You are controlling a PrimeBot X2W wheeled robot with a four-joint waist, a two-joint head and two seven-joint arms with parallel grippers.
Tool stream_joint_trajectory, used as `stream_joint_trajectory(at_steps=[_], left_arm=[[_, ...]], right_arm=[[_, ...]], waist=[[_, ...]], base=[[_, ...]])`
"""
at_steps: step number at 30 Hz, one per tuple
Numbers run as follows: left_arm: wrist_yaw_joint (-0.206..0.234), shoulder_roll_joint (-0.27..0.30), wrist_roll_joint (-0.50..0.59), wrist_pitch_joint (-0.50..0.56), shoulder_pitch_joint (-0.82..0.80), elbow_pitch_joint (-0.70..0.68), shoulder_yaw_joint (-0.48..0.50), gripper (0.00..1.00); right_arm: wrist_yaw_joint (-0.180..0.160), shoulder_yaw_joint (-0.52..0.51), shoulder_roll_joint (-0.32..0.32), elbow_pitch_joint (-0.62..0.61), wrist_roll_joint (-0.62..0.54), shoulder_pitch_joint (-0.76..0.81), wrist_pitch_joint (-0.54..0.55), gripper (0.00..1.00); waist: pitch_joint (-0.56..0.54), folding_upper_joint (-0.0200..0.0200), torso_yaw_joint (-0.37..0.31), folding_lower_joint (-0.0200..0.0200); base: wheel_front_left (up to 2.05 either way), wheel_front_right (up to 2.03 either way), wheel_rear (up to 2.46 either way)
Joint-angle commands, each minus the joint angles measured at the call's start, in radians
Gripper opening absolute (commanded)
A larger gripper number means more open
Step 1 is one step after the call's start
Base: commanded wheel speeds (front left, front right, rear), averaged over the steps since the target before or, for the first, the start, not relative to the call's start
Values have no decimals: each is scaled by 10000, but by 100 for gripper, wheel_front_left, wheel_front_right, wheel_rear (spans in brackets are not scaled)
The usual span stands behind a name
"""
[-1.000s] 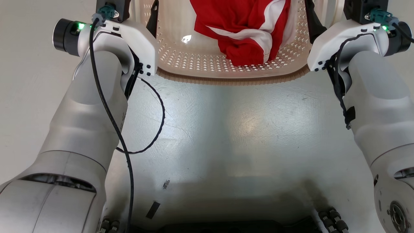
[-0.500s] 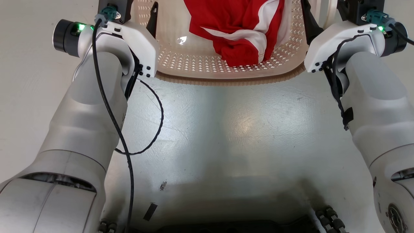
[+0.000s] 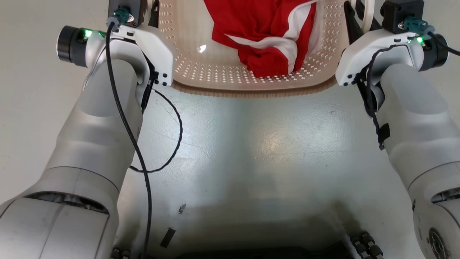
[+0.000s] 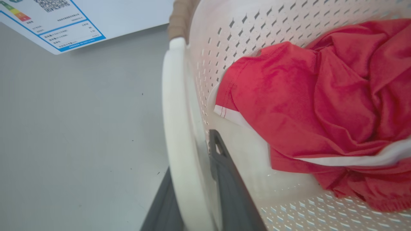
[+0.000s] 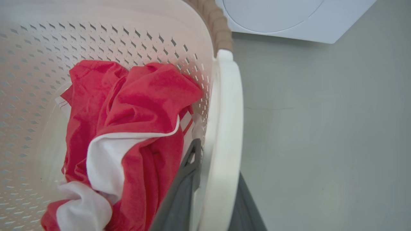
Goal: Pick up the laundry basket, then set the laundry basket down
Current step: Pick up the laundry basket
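Straddling the left handle [image 4: 175, 128] of the basket [image 4: 257, 48], the left gripper [image 4: 192, 157] has one dark finger [image 4: 224, 186] against the handle's inner face and the other down its outer side. It is clamped narrow on the white bar. The right gripper [image 5: 218, 160] does the same on the right handle [image 5: 224, 128]: its inner finger [image 5: 183, 186] lies flat against the bar, the outer one sits low behind it, and the jaws are drawn in tight.

Between the two handles the basket stands straight ahead of the robot. Its near wall and brown rim [image 3: 251, 91] are at the top of the head view, framed by the two pale forearms. A red and white garment [image 3: 266, 36] lies crumpled inside, heaped towards the right half and touching the perforated wall by the right handle.

Below is a grey floor [image 3: 251, 151], glossy with glare. Whether the basket's base rests on it or hangs just clear I cannot tell, since the base is hidden. A black cable [image 3: 176, 136] loops off the left forearm above the floor. Beyond the basket, near its far side, stands a white washer [image 5: 273, 16]. A label [image 4: 54, 29] with a blue border and a code square shows on a white panel in the top corner of the left wrist view.
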Motion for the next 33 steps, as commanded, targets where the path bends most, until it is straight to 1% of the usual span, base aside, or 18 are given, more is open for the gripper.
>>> stream_joint_trajectory(at_steps=[1,9,12,15,23,28,33], left_arm=[[-28,301,66,-16,125,-67,-23,0],[109,280,-210,185,716,44,-221,0],[125,278,-432,262,1098,60,-309,0],[139,277,-706,249,1506,68,-377,0],[185,276,-1286,385,2986,85,-746,0],[111,276,-1703,646,4075,88,-1116,0],[174,276,-2030,1032,5139,91,-1490,0]], right_arm=[[75,170,143,-28,-25,490,-95,0],[75,523,143,207,90,834,119,0],[75,993,143,240,293,1121,367,0],[75,1600,143,201,789,1503,676,0],[75,3559,143,-512,2341,3025,1752,0],[75,4641,143,-919,3314,3922,2375,0],[75,5636,143,-1394,4390,4810,2976,0]], waist=[[-73,0,22,-1],[-809,0,96,-1],[-1296,0,86,-1],[-1876,0,48,-1],[-3979,0,-191,-1],[-5459,0,-454,-1],[-6823,0,-779,-1]], base=[[0,0,0],[0,0,0],[0,0,0],[0,0,0],[0,0,0],[0,0,0],[0,0,0]])
